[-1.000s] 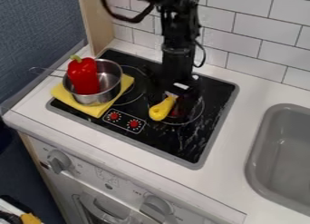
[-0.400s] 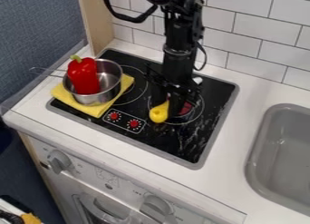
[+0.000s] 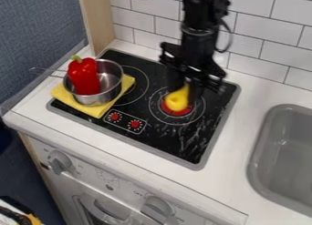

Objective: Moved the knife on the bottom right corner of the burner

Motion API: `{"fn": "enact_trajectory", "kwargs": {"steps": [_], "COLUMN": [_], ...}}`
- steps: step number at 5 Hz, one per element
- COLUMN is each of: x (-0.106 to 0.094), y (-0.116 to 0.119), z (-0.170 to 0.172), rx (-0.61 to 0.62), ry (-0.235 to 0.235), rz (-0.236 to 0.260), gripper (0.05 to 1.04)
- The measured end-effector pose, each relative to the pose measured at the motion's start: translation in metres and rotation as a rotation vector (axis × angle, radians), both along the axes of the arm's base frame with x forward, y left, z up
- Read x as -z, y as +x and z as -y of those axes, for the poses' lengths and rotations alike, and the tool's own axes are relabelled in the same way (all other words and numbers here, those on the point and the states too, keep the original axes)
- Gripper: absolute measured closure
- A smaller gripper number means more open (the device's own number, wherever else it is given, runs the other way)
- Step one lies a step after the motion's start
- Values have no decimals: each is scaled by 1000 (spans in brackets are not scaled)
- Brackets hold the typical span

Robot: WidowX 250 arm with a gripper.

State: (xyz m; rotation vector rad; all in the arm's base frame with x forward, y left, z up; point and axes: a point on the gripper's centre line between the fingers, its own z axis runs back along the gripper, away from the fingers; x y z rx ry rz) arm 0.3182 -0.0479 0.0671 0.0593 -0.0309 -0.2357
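Since the yellow, round-handled knife (image 3: 177,100) is clasped between the partly closed fingers of the black two-finger gripper (image 3: 184,94) over the red-centred ring (image 3: 176,113), release at the bottom right corner of the black glass stovetop (image 3: 188,144) is presumably intended.

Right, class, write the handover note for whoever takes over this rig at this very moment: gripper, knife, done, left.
Gripper: closed on the knife.
Knife: its yellow part is over the red centre of the burner.
Nearby: pot on a yellow cloth, red pepper in it.
Done: knife grasped.
Left: set it at the burner's bottom right corner, open the gripper, back away.
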Motion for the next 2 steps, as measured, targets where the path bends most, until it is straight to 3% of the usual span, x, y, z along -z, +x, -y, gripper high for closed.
{"fn": "enact_trajectory", "kwargs": {"steps": [1,2], "x": [10,27], "y": [-16,-36], "z": [22,28], "rx": [-36,-98], "ry": [-28,-13], "rz": [-30,-62], "gripper": [664,664]}}
